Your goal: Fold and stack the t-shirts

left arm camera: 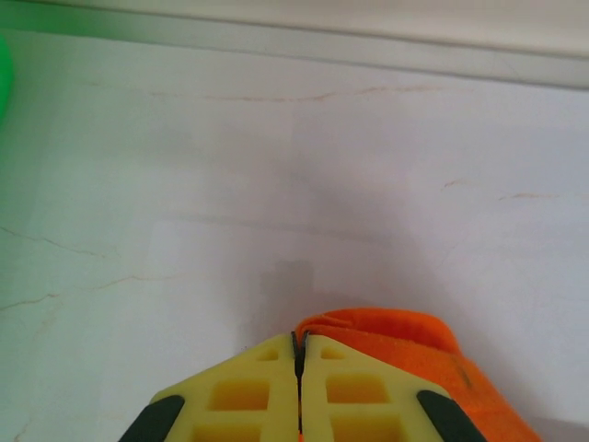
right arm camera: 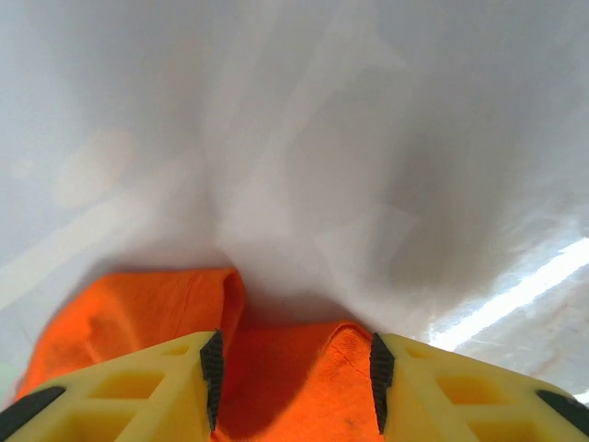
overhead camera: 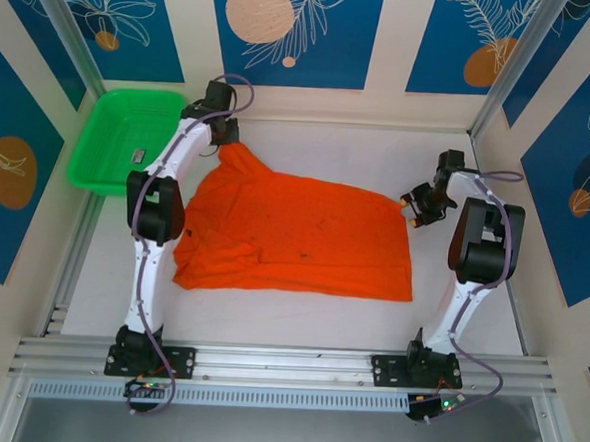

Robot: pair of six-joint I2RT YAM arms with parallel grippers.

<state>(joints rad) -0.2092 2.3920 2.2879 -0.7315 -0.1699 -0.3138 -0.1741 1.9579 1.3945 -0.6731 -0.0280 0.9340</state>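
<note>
The orange t-shirt [overhead camera: 304, 237] is spread across the middle of the white bench [overhead camera: 310, 147]. Its far-left corner is pinched in the left gripper [left arm camera: 297, 336], whose jaws are pressed together. At its right edge, cloth is seen between the half-parted jaws of the right gripper [right arm camera: 294, 354]. A green tray [overhead camera: 93, 169] is set far left.
</note>
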